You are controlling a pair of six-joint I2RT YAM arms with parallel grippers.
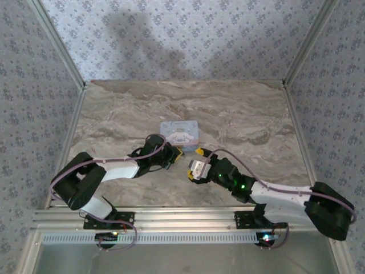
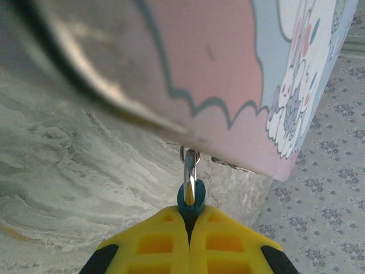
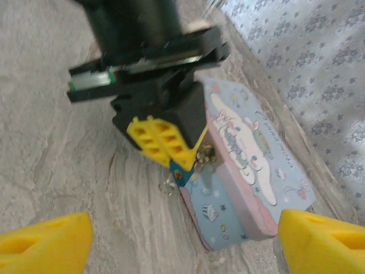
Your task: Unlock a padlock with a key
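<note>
Left gripper (image 2: 189, 224) has its yellow fingers pressed together on the little padlock (image 2: 191, 197). The padlock's silver loop hangs from the clasp on the front of the tin (image 1: 181, 131), near the middle of the table (image 1: 251, 114). Right gripper (image 3: 183, 224) is spread wide and empty, on the side of the tin toward the table's near edge. The pinch takes the lock's bottom end, so it could slip out, and the fingers may be covering the keyhole. Any tug could drag or tip the tin. A small silvery ring (image 3: 166, 185) by the lock may be the key; I cannot tell. Reaching for it, the close grippers could knock together.
</note>
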